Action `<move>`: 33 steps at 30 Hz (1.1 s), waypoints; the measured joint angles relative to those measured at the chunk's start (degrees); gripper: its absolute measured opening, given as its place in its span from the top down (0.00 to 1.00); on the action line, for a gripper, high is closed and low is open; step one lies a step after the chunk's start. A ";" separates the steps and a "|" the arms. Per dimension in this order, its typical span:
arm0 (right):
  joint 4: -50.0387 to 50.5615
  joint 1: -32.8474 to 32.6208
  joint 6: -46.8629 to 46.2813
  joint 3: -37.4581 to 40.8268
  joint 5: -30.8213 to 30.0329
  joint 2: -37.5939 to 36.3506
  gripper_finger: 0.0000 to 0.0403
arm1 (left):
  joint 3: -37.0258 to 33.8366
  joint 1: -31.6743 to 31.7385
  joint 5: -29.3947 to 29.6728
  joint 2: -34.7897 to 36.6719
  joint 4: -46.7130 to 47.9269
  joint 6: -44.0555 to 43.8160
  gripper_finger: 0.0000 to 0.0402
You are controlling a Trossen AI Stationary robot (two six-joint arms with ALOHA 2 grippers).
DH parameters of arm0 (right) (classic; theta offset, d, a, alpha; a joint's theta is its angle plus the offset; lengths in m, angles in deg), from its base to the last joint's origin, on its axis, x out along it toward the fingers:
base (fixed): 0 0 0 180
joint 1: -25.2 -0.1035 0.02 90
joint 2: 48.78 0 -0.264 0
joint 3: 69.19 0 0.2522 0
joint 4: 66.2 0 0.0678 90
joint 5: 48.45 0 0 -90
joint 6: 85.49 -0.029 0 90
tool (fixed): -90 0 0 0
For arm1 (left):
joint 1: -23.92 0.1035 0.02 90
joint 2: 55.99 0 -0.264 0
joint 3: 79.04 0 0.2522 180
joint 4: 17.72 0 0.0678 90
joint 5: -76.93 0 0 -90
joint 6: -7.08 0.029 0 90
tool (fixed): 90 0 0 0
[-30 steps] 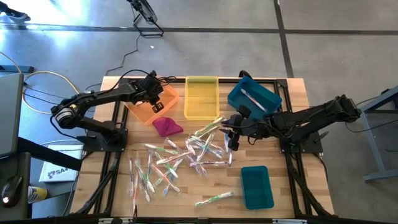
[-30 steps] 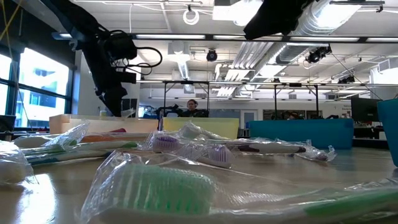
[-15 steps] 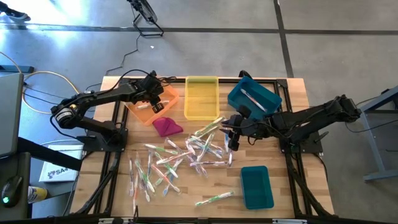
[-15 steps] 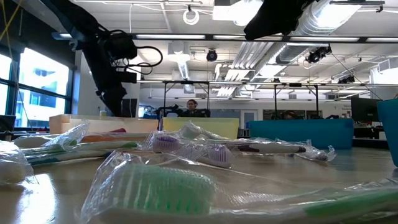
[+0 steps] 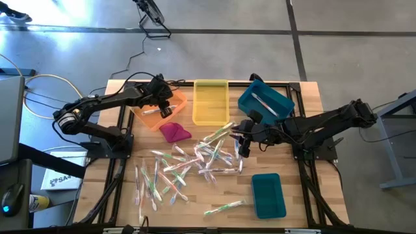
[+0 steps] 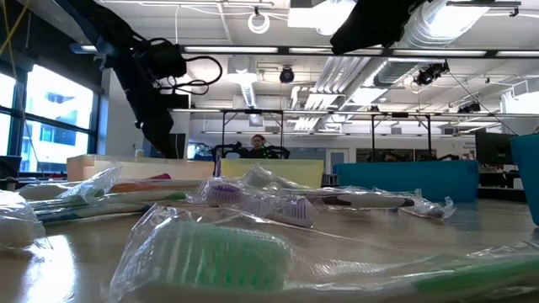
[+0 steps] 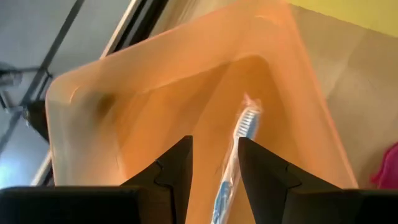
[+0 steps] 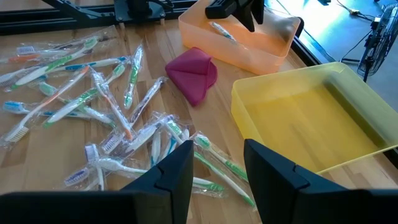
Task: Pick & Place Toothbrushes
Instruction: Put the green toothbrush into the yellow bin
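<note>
Left hand (image 5: 162, 106) is over the orange bin (image 5: 146, 117), fingers (image 7: 177, 168) apart w/ nothing between them. Straight below, inside that bin, lies one wrapped toothbrush (image 7: 236, 155) w/ a blue-and-white head, on the bin floor, just off the finger tips. From the right wrist view the same hand (image 8: 239, 9) sits above the bin's far end, brush (image 8: 222, 30) under it.

Right hand (image 5: 244, 146) hovers over the pile's edge nearest the yellow bin (image 5: 211, 107), fingers (image 8: 177, 168) apart, empty. Below it: the toothbrushes (image 5: 195, 162) — wrapped, green, pink, blue, white — scattered across the table (image 5: 305, 188), mostly on the side of the yellow bin away from the table's back edge. One more brush (image 5: 224, 207) lies alone just beside the small teal bin (image 5: 268, 195).

Magenta cloth (image 5: 174, 132) sits between the orange bin and the pile, near the yellow bin's corner. Blue bin (image 5: 264, 101) is on the other side of the yellow bin, tilted, w/ something pale inside — can't tell what.

Low view: wrapped brush heads (image 6: 210, 252) up close, a person (image 6: 258, 145) far off beyond the yellow bin.
</note>
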 joint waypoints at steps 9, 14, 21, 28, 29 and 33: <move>-0.01 0.01 -0.13 0.00 -0.01 0.00 0.67 | -0.04 -7.04 0.07 4.81 -7.50 5.37 0.69; 0.00 0.00 -0.13 0.00 -0.02 0.00 0.67 | -0.04 -10.86 0.08 9.19 -7.65 8.44 0.69; -0.02 0.01 -0.15 0.00 -0.01 0.00 0.67 | -0.04 -17.74 0.26 14.91 -8.69 10.69 0.69; -0.02 0.02 -0.15 0.00 -0.02 0.00 0.67 | -0.02 -24.20 0.70 18.63 -9.95 12.02 0.69; -0.02 0.01 -0.15 0.00 -0.02 0.00 0.67 | -0.02 -25.18 0.70 19.04 -9.94 11.99 0.69; -0.02 0.02 -0.15 0.00 -0.02 0.00 0.67 | -2.19 -29.60 1.00 20.68 -13.75 11.84 0.69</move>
